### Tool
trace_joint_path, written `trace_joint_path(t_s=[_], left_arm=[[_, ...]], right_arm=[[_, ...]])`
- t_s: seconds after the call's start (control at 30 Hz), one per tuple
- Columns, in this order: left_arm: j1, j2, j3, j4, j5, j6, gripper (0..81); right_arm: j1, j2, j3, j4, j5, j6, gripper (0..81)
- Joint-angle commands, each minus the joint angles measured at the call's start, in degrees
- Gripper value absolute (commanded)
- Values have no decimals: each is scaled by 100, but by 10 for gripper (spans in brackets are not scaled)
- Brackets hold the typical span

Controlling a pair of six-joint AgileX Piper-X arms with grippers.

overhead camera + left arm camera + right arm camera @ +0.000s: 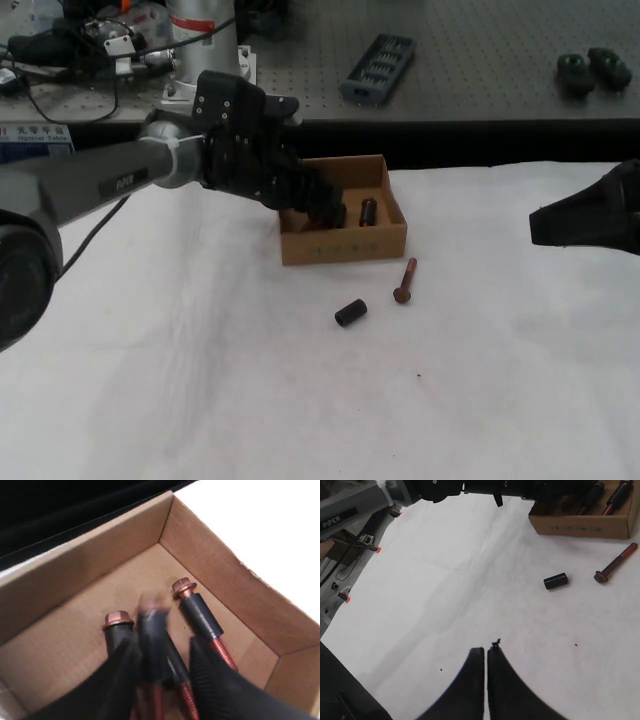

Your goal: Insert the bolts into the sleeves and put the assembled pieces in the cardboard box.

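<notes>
Down inside the cardboard box [345,248], my left gripper [165,652] hangs with jaws spread around a blurred assembled piece [154,625], beside three more pieces [201,621] on the box floor; the right gripper [486,677] hovers over the tabletop [445,580], jaws pressed together and empty. Lifting out carelessly could snag that piece or drag the box into the loose bolt [404,281] and sleeve [350,313] just in front of it. Print [575,529] on the box's front wall is too small to read.
</notes>
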Motion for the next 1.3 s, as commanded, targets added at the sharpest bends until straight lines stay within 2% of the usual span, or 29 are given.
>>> trace_joint_path(t_s=[0.0,0.3,0.4,0.47,0.57,0.67,0.93,1.07,1.27], left_arm=[[-16,-60,-131,13,-41,-302,369],[-32,-380,-131,437,-40,-302,352],[-32,-602,-131,902,0,-302,270],[-32,-802,-131,1452,-4,-264,171],[-32,-1111,-131,2426,3,349,11],[-32,-1393,-131,3295,3,839,7],[-73,-2108,-116,5045,-97,1086,7],[-114,-2539,185,5379,-184,1246,7],[-114,-3555,1364,5346,-184,1269,7]], right_arm=[[-42,-55,-55,21,12,-68,29],[-42,-55,-55,21,12,-68,29],[-42,-55,-55,21,12,-68,29],[-42,-55,-55,21,12,-68,29],[-42,-55,-55,21,12,-68,29],[-42,-55,-55,21,12,-68,29],[-42,-55,-55,21,12,-68,29],[-42,-55,-55,21,11,-83,29],[-42,-55,-55,81,11,-182,29]])
